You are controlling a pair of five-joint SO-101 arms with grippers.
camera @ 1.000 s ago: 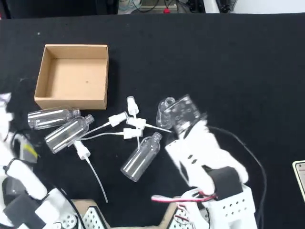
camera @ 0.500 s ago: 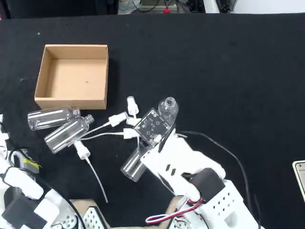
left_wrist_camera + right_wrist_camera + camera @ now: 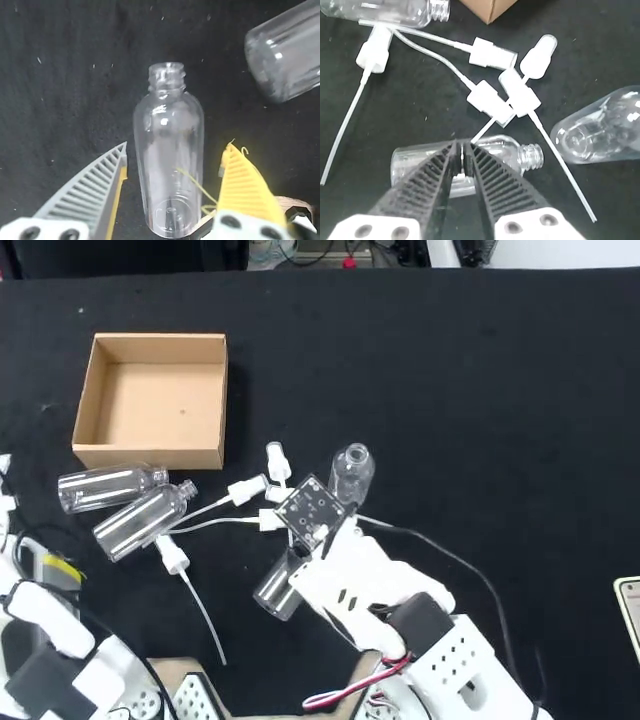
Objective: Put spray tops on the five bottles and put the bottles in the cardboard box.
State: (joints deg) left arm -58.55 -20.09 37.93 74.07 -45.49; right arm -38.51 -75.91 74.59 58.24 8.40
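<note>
Clear open-necked plastic bottles [image 3: 140, 520] w/ white long-stemmed spray tops [image 3: 248, 490] alongside

Glossy plastic on a matt black cloth [image 3: 480, 390].
Clear bottles [image 3: 140, 520] gleam; spray tops [image 3: 247, 490] smooth white plastic; cardboard box [image 3: 150, 455] dull brown.

blk tablecloth [image 3: 520, 390], cables [image 3: 285, 252] at back

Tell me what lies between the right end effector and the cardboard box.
White spray tops lie scattered between the right end effector and the cardboard box, per the right wrist view.
</note>
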